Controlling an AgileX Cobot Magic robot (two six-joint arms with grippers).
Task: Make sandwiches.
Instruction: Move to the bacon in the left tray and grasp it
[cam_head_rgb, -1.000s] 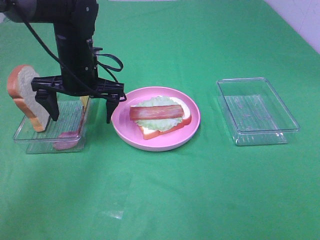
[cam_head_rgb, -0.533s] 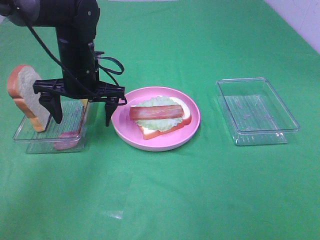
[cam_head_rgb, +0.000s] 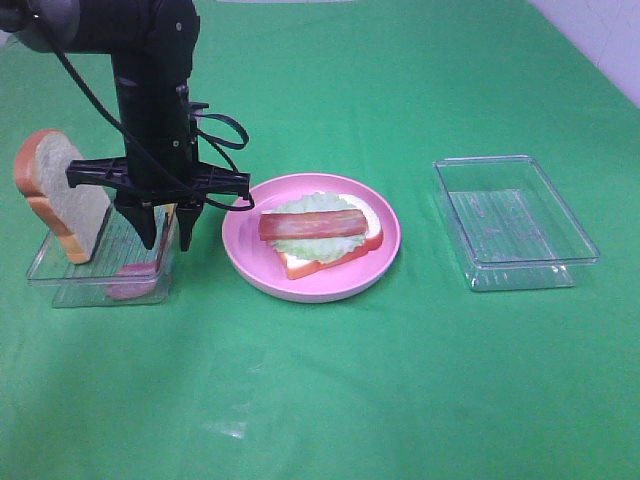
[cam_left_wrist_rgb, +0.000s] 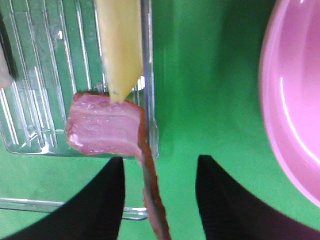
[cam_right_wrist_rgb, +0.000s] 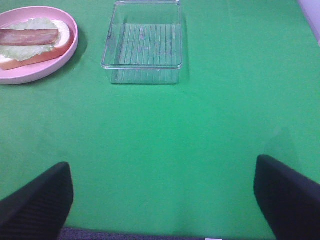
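Note:
The open sandwich (cam_head_rgb: 320, 235) lies on the pink plate (cam_head_rgb: 243, 240): a bread slice with lettuce and a bacon strip on top. It also shows in the right wrist view (cam_right_wrist_rgb: 32, 42). My left gripper (cam_head_rgb: 167, 238) hangs over the right edge of the left clear tray (cam_head_rgb: 60, 280). Its fingers (cam_left_wrist_rgb: 97, 205) stand narrowly apart on either side of an upright bacon strip (cam_left_wrist_rgb: 152, 200), with a gap on both sides. A yellow cheese slice (cam_left_wrist_rgb: 120, 45) is in that tray. A second bread slice (cam_head_rgb: 55, 195) leans at its left end. My right gripper (cam_right_wrist_rgb: 161, 200) is wide open and empty.
An empty clear tray (cam_head_rgb: 520, 263) stands on the green cloth to the right of the plate and shows in the right wrist view (cam_right_wrist_rgb: 141, 67). The plate's rim (cam_left_wrist_rgb: 295, 100) is close to the left gripper's right side.
The left gripper's fingers have drawn in from wide open to a narrow gap around the upright bacon strip at the tray's right edge. The arm has lowered slightly.

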